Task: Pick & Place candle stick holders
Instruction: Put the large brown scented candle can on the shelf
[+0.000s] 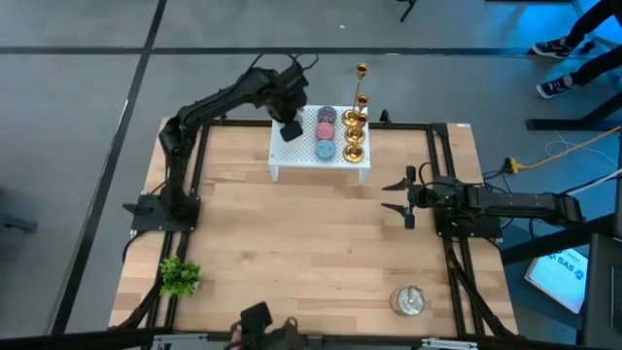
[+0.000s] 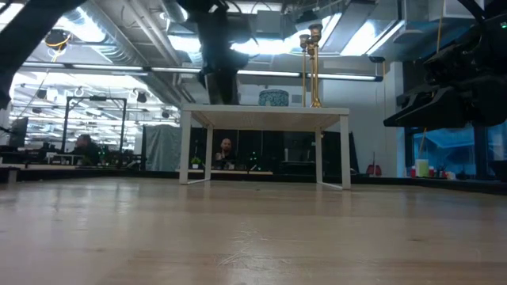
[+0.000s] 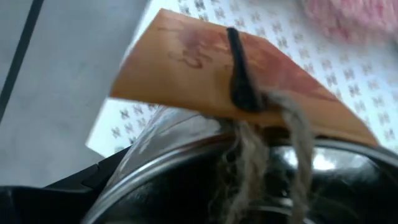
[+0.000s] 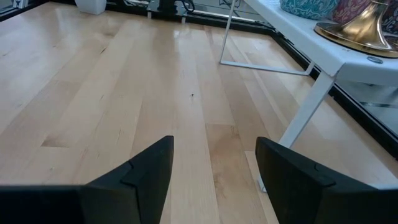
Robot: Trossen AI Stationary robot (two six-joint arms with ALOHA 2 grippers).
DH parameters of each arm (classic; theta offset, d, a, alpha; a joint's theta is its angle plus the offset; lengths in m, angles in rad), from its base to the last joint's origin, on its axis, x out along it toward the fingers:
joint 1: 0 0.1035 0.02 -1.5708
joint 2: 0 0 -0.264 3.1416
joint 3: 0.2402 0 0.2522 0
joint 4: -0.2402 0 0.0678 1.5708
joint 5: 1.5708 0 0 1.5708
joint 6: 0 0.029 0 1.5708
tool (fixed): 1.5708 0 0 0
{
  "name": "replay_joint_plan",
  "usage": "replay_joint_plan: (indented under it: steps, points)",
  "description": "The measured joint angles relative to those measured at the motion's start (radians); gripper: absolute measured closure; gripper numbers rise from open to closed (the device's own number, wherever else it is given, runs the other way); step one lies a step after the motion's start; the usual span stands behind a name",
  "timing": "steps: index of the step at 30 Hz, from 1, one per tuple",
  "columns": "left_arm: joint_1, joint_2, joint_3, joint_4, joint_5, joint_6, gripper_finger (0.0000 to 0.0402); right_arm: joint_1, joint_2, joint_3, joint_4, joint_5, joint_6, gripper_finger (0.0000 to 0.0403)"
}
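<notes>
Currently: placing step | candle stick holders (image 1: 356, 126) stand clustered on white shelf (image 1: 292, 160), right end | left gripper (image 1: 291, 129) over shelf, fingers clamped on tagged tin (image 3: 249, 168) | right gripper (image 1: 400, 195) above desk (image 1: 292, 243), fingers wide apart, empty | next: left gripper must release the tin on the shelf.

Pale wooden tabletop (image 1: 311, 233) in a black frame, grey floor (image 1: 78, 117) crossed by dark lines, small white perforated stand (image 1: 292, 156) at the tabletop's far edge, ceiling of exposed ducts and strip lights (image 2: 119, 47), seated people (image 2: 82, 144) at distant desks.
</notes>
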Motion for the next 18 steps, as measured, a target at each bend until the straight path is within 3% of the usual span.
replay_joint_plan:
  steps: [6, 13, 18]
  points:
    - [0.04, 0.059, 0.097, -0.026, 0.008, 0.0, 0.0048, 0.0, 0.0, 0.0, 0.0, 0.0, 0.0, 0.0171]
    - [0.052, 0.093, 0.104, -0.028, 0.086, -0.014, 0.0046, 0.0, 0.0, 0.0, 0.0, 0.0, 0.0, 0.0171]
    - [0.046, 0.103, 0.104, -0.022, 0.088, -0.009, 0.0037, 0.0, 0.0, 0.0, 0.0, 0.0, 0.0, 0.0171]
